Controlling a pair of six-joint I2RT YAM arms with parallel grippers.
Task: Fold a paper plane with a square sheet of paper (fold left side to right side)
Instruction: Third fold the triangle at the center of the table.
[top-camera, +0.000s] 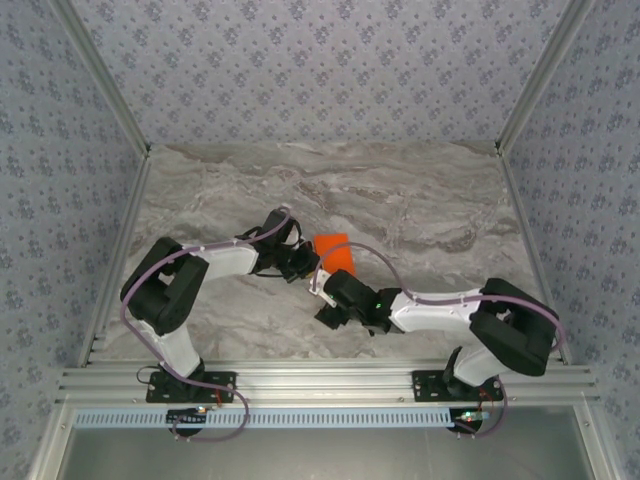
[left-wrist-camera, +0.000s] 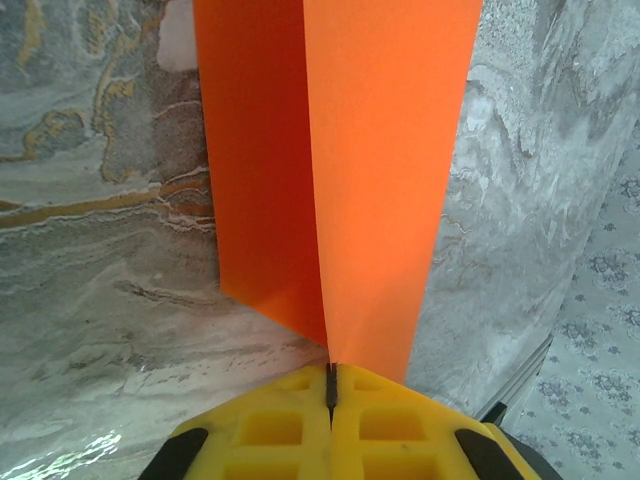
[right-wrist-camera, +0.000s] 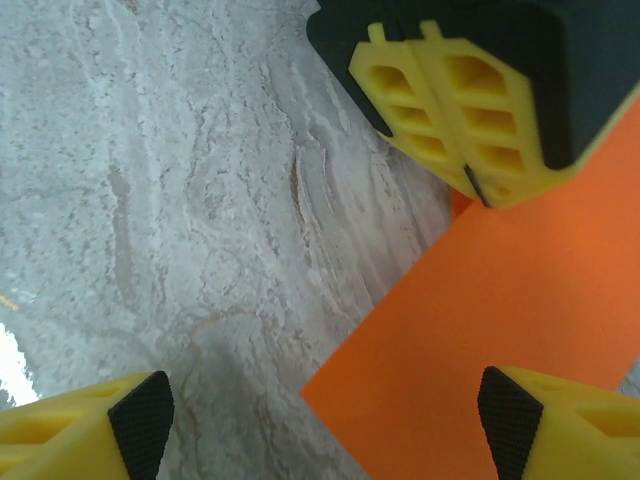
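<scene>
The square sheet of paper (top-camera: 335, 252) is bright orange and lies mid-table, between the two arms. In the left wrist view it stands up as two panels meeting at a crease (left-wrist-camera: 390, 170). My left gripper (left-wrist-camera: 330, 372) is shut on the paper's near edge at that crease. It also shows in the right wrist view, where its yellow fingers (right-wrist-camera: 450, 110) pinch the sheet's edge. My right gripper (right-wrist-camera: 325, 425) hangs open just above the paper's near corner (right-wrist-camera: 500, 320), one pad over the marble and one over the orange. Nothing sits between its pads.
The marble tabletop (top-camera: 420, 200) stretches behind and to both sides of the paper. Patterned walls and metal rails (top-camera: 520, 130) close in the table. Both arms (top-camera: 440, 305) crowd the near middle.
</scene>
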